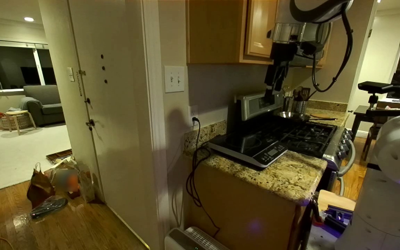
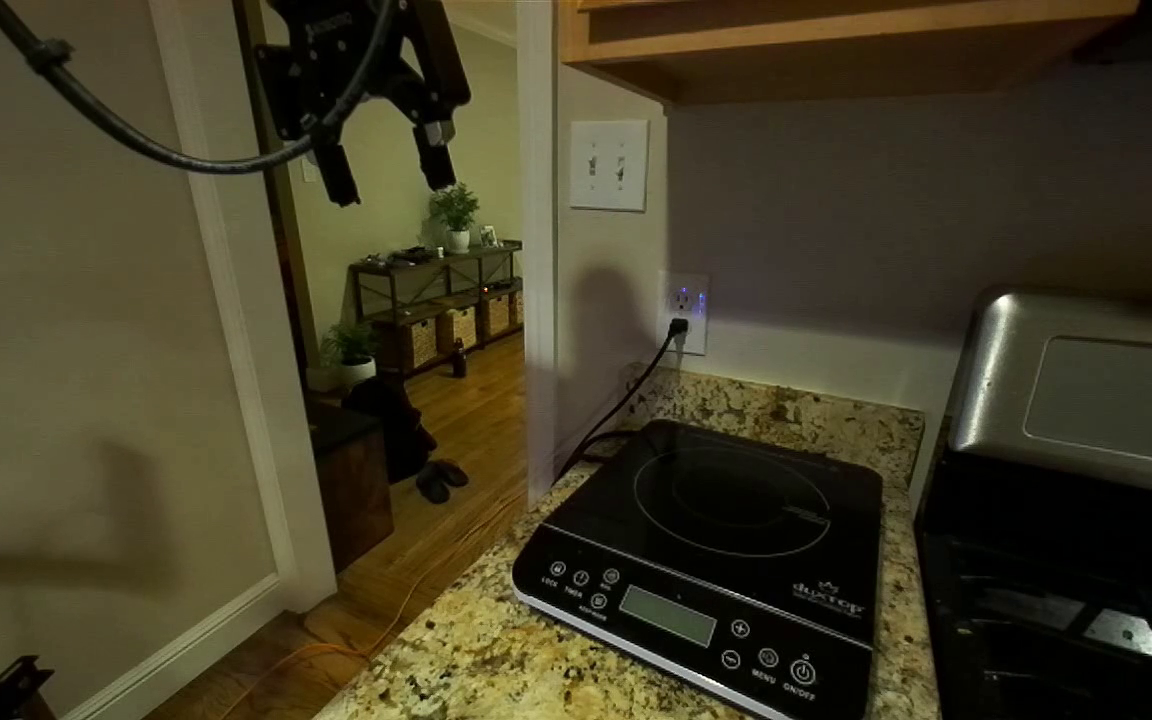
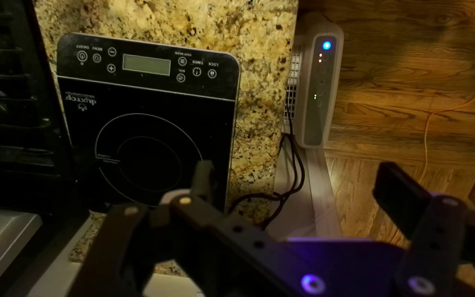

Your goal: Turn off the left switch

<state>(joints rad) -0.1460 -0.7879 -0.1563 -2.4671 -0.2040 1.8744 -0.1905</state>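
While aloft, fingers [image 2: 337,175] apart from left switch [image 2: 592,166].

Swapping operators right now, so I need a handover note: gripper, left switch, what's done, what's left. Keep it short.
Gripper: open, nothing held, pointing down, apart from the white switch plate.
Left switch: left toggle of that plate, on the wall to the upper left of the outlet.
Done: can't confirm; the toggle is too small to read as on or off.
Left: check it up close; if on, probably line up and flip it off, leaving the right toggle alone.
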